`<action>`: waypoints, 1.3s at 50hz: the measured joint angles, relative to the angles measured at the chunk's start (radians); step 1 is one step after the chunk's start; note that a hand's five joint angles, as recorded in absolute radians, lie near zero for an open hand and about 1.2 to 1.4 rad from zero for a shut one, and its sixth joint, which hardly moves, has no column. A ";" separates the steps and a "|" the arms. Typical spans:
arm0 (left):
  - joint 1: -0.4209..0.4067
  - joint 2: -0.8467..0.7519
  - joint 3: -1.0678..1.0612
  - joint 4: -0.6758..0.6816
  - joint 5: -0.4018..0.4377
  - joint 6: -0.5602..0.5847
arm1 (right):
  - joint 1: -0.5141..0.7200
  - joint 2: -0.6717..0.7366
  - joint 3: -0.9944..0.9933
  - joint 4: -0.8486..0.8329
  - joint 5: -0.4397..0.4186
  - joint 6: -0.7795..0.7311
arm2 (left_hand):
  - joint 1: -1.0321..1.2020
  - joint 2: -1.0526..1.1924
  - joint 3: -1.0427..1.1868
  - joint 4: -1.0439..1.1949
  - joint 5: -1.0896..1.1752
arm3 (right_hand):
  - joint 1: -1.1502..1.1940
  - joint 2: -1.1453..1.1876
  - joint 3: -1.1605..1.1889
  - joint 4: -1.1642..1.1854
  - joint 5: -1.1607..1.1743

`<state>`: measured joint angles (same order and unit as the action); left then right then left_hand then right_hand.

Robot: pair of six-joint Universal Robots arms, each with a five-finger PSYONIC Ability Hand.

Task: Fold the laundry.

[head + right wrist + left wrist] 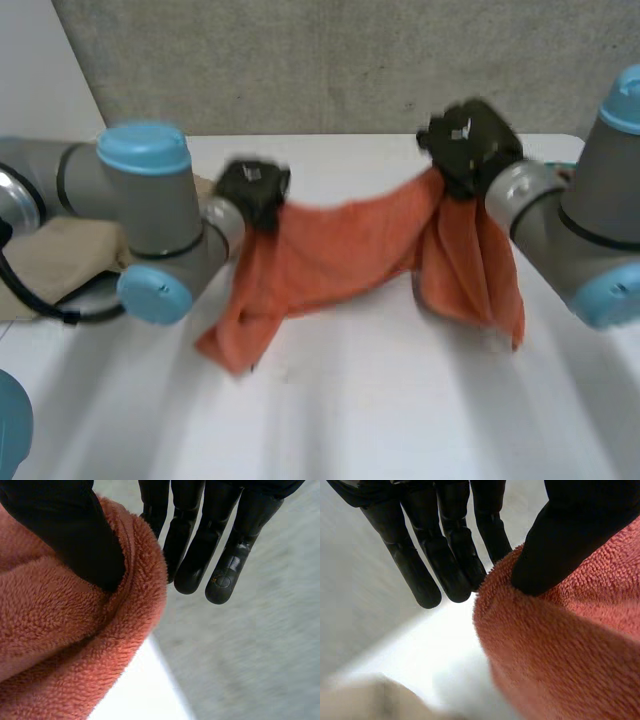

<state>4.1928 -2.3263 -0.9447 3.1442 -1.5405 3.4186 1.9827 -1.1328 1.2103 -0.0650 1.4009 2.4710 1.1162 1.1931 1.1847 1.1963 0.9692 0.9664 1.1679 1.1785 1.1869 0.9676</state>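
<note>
An orange terry towel [340,255] hangs above the white table [400,400], stretched between both hands. My left hand [252,190] is shut on the towel's left top edge; in the left wrist view the thumb [560,545] presses the towel [560,650] against the fingers [450,555]. My right hand [468,140] is shut on the right top edge; in the right wrist view its thumb [75,535] pinches the towel [65,645] against the fingers [200,545]. The towel sags in the middle, and both ends droop toward the table.
A beige cloth [60,262] lies on the table at the far left, behind my left arm [150,220]; the same beige cloth [375,700] lies below the left hand. A grey wall [330,60] rises behind the table's far edge.
</note>
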 measured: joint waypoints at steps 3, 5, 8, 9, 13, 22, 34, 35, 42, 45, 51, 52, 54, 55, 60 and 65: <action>-0.003 0.048 0.055 0.172 -0.073 0.057 | 0.001 0.032 -0.077 -0.196 0.016 0.001 | 0.000 0.002 0.001 0.000 0.000 | 0.000 0.000 0.000 0.000 0.000; -0.004 0.095 0.058 0.280 -0.100 0.074 | 0.002 0.035 -0.096 -0.289 0.020 0.002 | 0.000 0.002 0.002 0.000 0.000 | 0.000 0.000 0.000 0.000 0.000; -0.007 0.175 0.027 0.431 -0.125 0.084 | 0.007 0.027 -0.118 -0.465 0.023 0.005 | 0.000 0.002 0.002 0.000 0.000 | 0.000 0.000 0.000 0.000 0.000; -0.008 0.202 0.009 0.471 -0.128 0.085 | 0.008 0.021 -0.119 -0.498 0.023 0.007 | 0.000 0.002 0.002 0.000 0.000 | 0.000 0.000 0.000 0.000 0.000; -0.011 0.294 -0.104 0.574 -0.131 0.082 | 0.010 -0.002 -0.111 -0.537 0.020 0.012 | 0.000 0.002 0.002 0.000 0.000 | 0.000 0.000 0.000 0.000 0.000; -0.057 0.338 -0.471 0.534 -0.118 0.074 | 0.000 -0.007 0.016 -0.213 0.004 0.015 | 0.000 0.003 0.003 0.004 0.000 | 0.005 0.000 0.000 0.000 0.000; -0.117 0.190 -0.656 0.309 -0.126 0.070 | -0.004 0.121 0.218 -0.073 -0.005 0.005 | 0.000 0.003 0.003 0.004 0.000 | 0.005 0.000 0.000 0.000 0.000; -0.122 0.192 -0.660 0.285 -0.127 0.069 | -0.005 0.124 0.233 -0.073 -0.005 0.005 | 0.000 0.003 0.003 0.003 0.000 | 0.005 0.000 0.000 0.000 0.000; -0.139 0.311 -0.692 0.134 -0.124 0.067 | -0.019 0.088 0.331 -0.087 -0.008 0.004 | -0.598 -0.624 -0.609 -0.630 -0.576 | 0.005 0.000 0.000 0.000 0.000; -0.132 0.366 -0.692 0.118 -0.121 0.067 | -0.034 0.050 0.374 -0.091 -0.012 0.004 | -0.662 -0.709 -0.697 -0.719 -0.669 | 0.005 0.000 0.000 0.000 0.000; -0.091 0.418 -0.629 0.113 -0.116 0.066 | -0.051 -0.001 0.446 -0.097 -0.040 0.005 | -0.692 -0.779 -0.765 -0.789 -0.739 | 0.005 0.000 0.000 0.000 0.000; -0.087 0.418 -0.619 0.112 -0.116 0.064 | -0.052 -0.003 0.450 -0.098 -0.042 0.005 | -0.692 -0.779 -0.765 -0.789 -0.739 | 0.005 0.000 0.000 0.000 0.000; -0.074 0.410 -0.577 0.106 -0.116 0.053 | -0.053 -0.008 0.462 -0.101 -0.049 0.005 | -0.692 -0.779 -0.765 -0.789 -0.739 | 0.005 0.000 0.000 0.000 0.000; -0.070 0.402 -0.559 0.100 -0.116 0.048 | -0.052 -0.009 0.467 -0.101 -0.051 0.005 | -0.692 -0.779 -0.765 -0.789 -0.739 | 0.005 0.000 0.000 0.000 0.000; -0.060 0.331 -0.475 0.020 -0.116 0.023 | -0.051 -0.010 0.477 -0.104 -0.054 0.006 | -0.692 -0.779 -0.765 -0.789 -0.739 | 0.005 0.000 0.000 0.000 0.000; -0.058 0.280 -0.435 -0.060 -0.118 0.013 | -0.051 -0.010 0.477 -0.104 -0.053 0.006 | -0.692 -0.779 -0.765 -0.789 -0.739 | 0.005 0.000 0.000 0.000 0.000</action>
<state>4.1344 -2.0463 -1.3800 3.0837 -1.6583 3.4318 1.9314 -1.1424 1.6878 -0.1689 1.3482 2.4770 0.4240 0.4142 0.4194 0.4069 0.2300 0.9713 1.1679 1.1785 1.1870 0.9676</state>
